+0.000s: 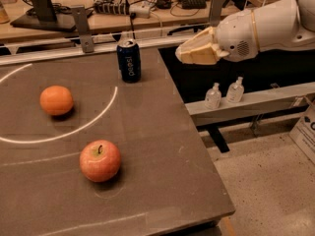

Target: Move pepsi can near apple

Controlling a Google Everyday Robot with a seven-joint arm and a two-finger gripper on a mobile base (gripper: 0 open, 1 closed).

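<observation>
The pepsi can [129, 60], dark navy with white lettering and a silver top, stands upright near the back edge of the grey-brown table [147, 146]. The apple [100, 160], reddish-orange with a short stem, lies toward the table's front, well apart from the can. My gripper [189, 53] with cream fingers hangs in the air to the right of the can, past the table's right edge, on a white arm [266, 28]. It holds nothing and touches nothing.
A plain orange fruit [56, 100] lies at the left. A white arc [83, 124] is marked on the table. Two small clear bottles [224, 93] stand on a shelf to the right. A cluttered bench with cables [133, 6] runs behind.
</observation>
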